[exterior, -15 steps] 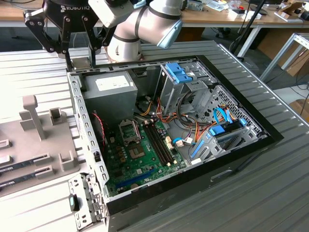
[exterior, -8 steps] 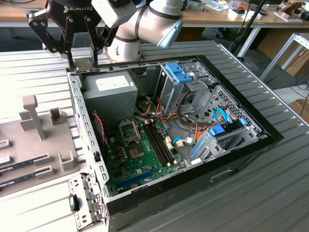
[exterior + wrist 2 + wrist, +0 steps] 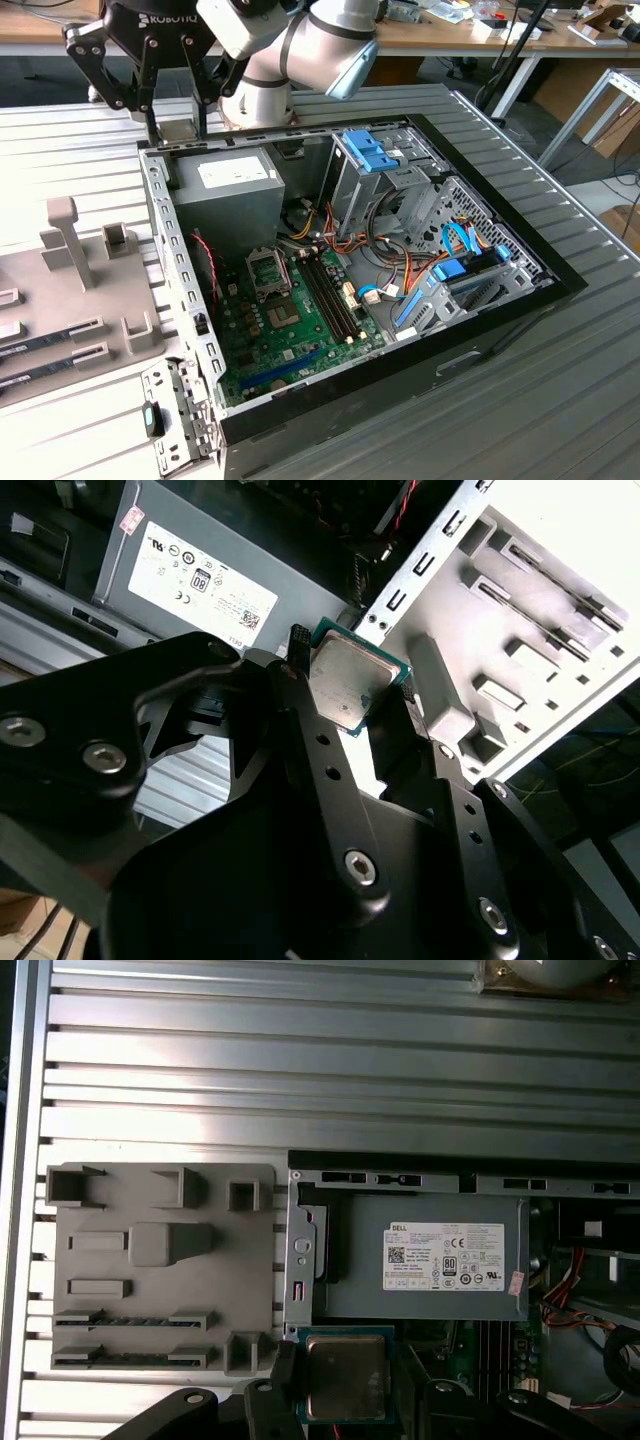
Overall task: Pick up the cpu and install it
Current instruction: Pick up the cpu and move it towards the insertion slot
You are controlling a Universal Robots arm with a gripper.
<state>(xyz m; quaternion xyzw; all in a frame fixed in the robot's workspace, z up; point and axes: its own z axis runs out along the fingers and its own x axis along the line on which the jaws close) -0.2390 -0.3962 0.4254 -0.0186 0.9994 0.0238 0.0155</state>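
The gripper [image 3: 352,695] is clamped tight on the cpu [image 3: 358,680], pinching its edges and holding it in the air, so the pickup looks done. In the exterior view it hangs over the computer case [image 3: 160,215] at the corner by the power supply [image 3: 225,190]. The motherboard socket [image 3: 268,268] sits empty, well apart; installation not yet done.

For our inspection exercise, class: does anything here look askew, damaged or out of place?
Nothing stands out. The cpu sits flat and square between the fingers of the gripper, over a corner of the open computer case near the power supply. No damage shows.
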